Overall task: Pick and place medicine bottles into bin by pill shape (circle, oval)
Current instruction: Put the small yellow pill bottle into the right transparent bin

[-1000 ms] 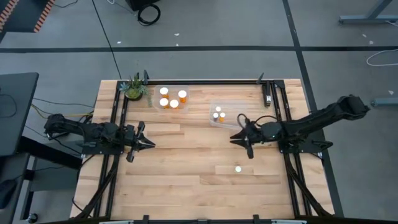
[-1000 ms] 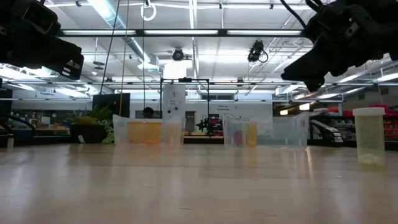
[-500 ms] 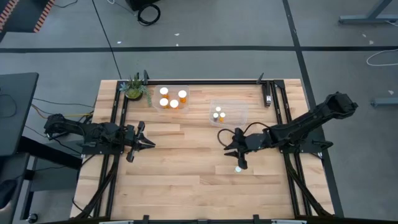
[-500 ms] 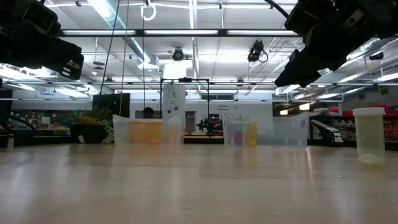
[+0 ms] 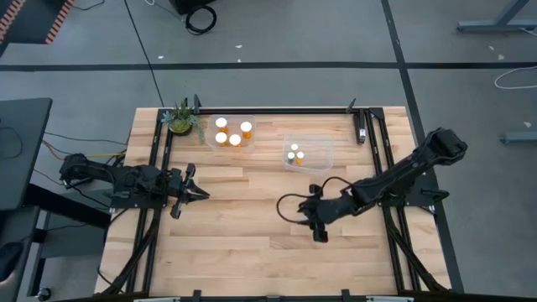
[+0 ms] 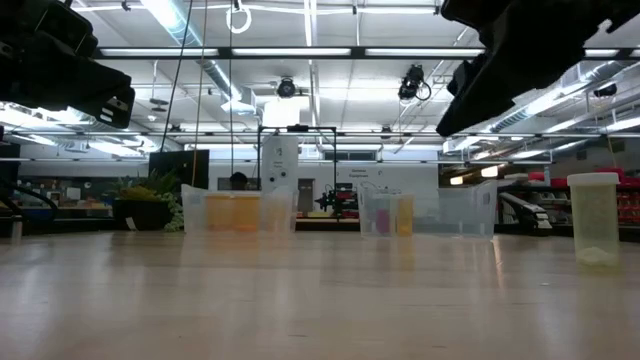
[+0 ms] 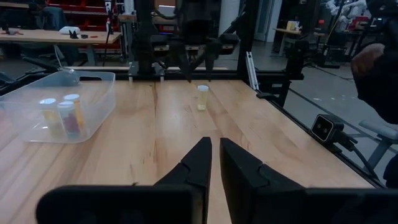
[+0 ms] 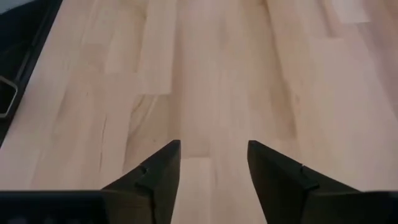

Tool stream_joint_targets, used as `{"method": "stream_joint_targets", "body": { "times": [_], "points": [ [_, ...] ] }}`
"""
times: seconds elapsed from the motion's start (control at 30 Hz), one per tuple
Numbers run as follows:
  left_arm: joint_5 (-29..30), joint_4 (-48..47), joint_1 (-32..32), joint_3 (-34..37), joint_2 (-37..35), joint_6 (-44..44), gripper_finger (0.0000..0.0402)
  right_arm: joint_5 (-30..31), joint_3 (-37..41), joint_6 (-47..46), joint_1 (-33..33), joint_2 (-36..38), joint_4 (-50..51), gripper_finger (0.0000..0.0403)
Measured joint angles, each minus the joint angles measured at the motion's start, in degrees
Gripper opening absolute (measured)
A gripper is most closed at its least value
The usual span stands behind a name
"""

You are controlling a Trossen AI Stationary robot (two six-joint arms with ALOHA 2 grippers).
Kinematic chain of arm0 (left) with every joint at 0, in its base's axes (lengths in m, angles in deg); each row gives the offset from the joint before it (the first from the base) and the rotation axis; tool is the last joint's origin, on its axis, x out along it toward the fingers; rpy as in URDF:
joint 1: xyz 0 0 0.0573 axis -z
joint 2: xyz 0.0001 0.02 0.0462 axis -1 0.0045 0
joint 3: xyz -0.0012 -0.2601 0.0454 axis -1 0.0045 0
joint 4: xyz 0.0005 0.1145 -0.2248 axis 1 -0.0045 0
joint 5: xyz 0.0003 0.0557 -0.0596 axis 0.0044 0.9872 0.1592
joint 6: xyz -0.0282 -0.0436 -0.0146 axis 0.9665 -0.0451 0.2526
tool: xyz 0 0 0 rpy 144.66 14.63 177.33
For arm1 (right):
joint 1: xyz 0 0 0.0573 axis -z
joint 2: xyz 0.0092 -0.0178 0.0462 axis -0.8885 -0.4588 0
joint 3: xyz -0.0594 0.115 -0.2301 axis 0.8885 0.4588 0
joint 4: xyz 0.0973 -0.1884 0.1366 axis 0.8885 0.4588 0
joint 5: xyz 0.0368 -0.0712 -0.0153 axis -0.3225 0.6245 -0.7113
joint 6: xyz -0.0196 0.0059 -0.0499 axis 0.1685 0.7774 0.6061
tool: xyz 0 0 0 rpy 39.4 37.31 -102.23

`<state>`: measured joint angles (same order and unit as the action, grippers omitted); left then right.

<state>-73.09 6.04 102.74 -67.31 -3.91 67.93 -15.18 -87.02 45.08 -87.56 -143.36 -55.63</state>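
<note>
**Right arm over the lone bottle**

The right gripper (image 5: 318, 225), jaws spread and holding nothing, hovers at the desk's (image 5: 243, 252) five o'clock, covering the loose medicine bottle (image 7: 203, 98). Other bottles sit in bins at twelve o'clock. The left gripper (image 5: 195, 193), jaws pressed together, waits at nine o'clock.

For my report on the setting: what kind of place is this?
Probably a robotics lab or workshop. The low view shows an open ceiling with long strip lights. The left wrist view shows workbenches behind the wooden table.
</note>
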Motion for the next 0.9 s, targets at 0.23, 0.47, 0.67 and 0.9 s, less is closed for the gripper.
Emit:
{"method": "stream_joint_targets", "body": {
  "times": [0.23, 0.47, 0.67, 0.9],
  "points": [
    [0.00, 0.00, 0.00, 0.00, 0.00, -0.01, 0.0036, -0.02, -0.26, -3.67, -2.42, -2.05, 1.67, 0.0198],
    [0.00, 0.00, -0.01, 0.00, -0.02, 0.00, 0.0030, 5.09, -0.26, -9.26, -4.08, -2.06, 4.41, 0.0198],
    [0.00, 0.01, -0.01, 0.01, 0.00, 0.00, 0.0040, 7.06, -0.26, -11.54, -4.55, -2.13, 4.68, 0.0198],
    [0.00, 0.00, -0.01, 0.02, -0.01, -0.01, 0.0033, 7.04, -0.60, -13.13, -4.58, -2.28, 4.91, 0.0198]
  ]
}}
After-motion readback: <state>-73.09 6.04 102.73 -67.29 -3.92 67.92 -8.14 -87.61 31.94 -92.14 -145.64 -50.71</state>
